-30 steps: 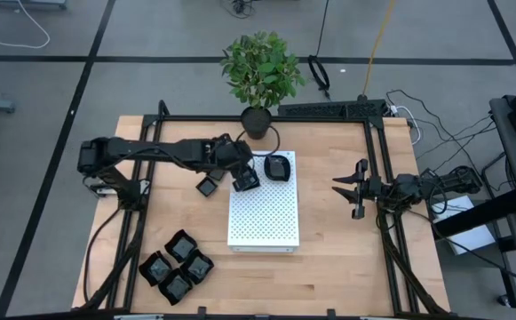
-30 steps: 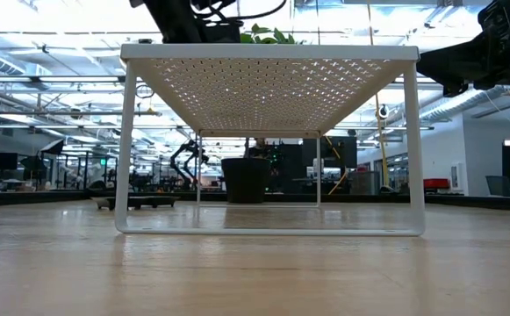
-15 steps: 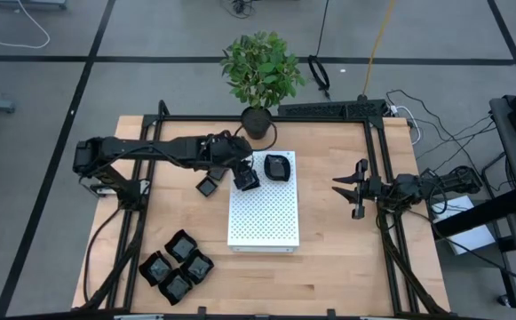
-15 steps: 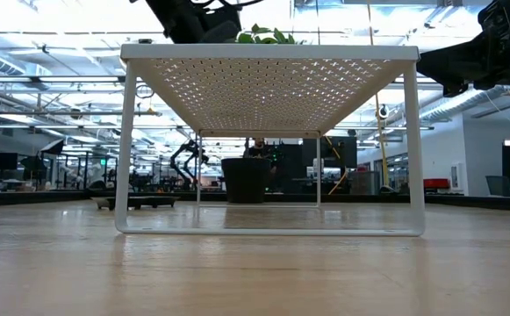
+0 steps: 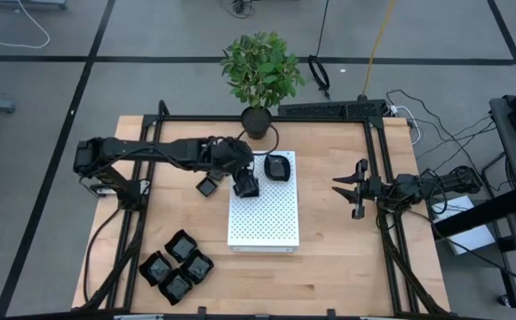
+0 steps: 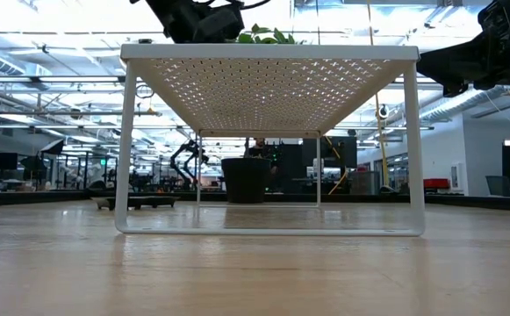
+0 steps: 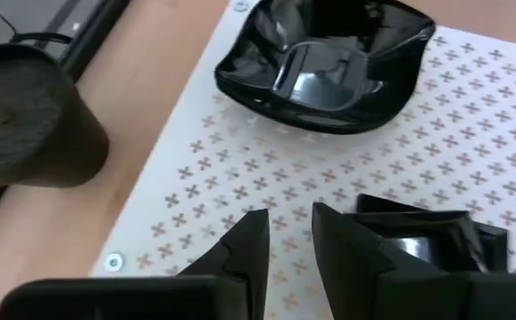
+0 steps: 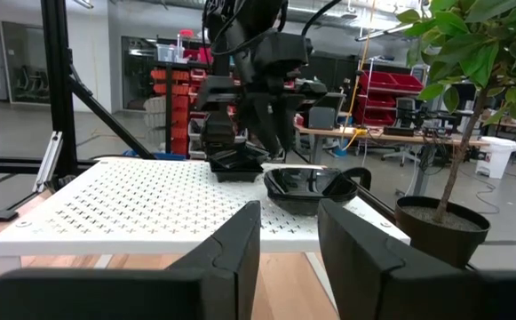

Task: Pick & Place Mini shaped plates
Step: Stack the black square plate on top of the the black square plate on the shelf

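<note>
Wooden tabletop [image 5: 329,258] with a black frame around it, big open workshop behind. So the left gripper [image 5: 245,182] is over the far left corner of the white perforated board [image 5: 266,222], and its fingers [image 7: 240,258] are only a narrow gap apart. Both fingers are beside a small glossy black square plate [image 7: 435,236], with neither inside its wall, so it isn't pinched, with the plate sitting on the board. Just beyond it on the same board is a rounded glossy black plate [image 5: 278,166], lying free. Another small square black plate [image 5: 207,187] is on the wood just left of the board. Four more black plates are clustered [image 5: 176,265] at the near left of the table. Black plant pot [image 5: 257,122] with a leafy plant stands past the board's far edge. Right gripper [image 5: 350,189] hangs well off to the right, fingers slightly apart, holding nothing.
</note>
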Controlling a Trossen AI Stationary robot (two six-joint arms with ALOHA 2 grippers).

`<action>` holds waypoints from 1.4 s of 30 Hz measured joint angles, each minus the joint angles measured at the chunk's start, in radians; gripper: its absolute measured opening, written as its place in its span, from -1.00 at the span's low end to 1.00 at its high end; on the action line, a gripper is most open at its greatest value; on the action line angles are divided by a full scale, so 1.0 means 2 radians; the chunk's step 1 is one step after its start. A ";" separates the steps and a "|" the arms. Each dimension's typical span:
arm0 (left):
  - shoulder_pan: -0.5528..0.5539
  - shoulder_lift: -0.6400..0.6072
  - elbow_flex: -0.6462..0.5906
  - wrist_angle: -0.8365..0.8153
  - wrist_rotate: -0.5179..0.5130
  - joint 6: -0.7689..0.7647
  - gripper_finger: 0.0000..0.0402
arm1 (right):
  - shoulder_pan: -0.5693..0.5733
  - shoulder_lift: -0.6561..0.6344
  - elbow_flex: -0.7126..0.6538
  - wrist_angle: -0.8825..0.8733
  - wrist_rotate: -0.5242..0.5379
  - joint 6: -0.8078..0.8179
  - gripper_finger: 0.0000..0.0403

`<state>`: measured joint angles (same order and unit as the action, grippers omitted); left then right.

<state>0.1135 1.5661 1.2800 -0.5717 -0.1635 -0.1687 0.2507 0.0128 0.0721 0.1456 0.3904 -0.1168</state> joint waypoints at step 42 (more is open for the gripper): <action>-0.037 0.019 0.000 0.015 0.028 -0.006 -0.54 | 0.000 0.000 0.000 0.001 0.000 0.000 -0.49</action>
<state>0.0397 1.6048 1.2800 -0.5407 -0.1069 -0.1802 0.2504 0.0124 0.0719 0.1471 0.3904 -0.1169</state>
